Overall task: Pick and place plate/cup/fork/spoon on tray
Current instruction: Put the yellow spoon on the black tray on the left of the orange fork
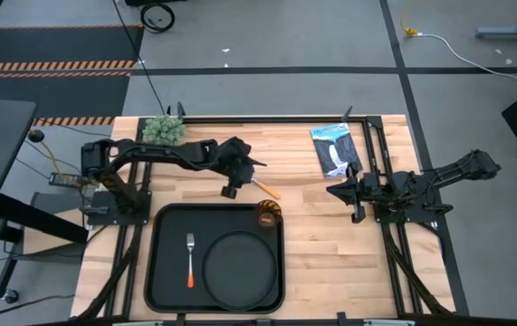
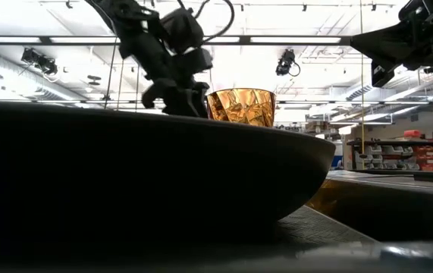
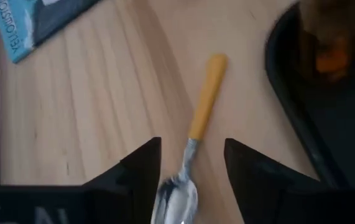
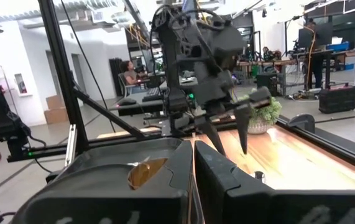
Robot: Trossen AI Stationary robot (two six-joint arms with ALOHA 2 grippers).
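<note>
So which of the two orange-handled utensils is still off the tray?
The spoon: it lies on the bare wood just behind the tray, between the open fingers of the left gripper. The fork already lies inside the tray beside the plate.

- Location type: robotics lab or workshop in a large open industrial hall.
- Ceiling: high, with long light strips and exposed trusses.
- Floor: grey concrete with dark tape lines and hazard-striped mats.
- Background: shelving with red bins, workbenches, cables, and seated people at desks.
- Work surface: wooden table fitted with black frame rails.
</note>
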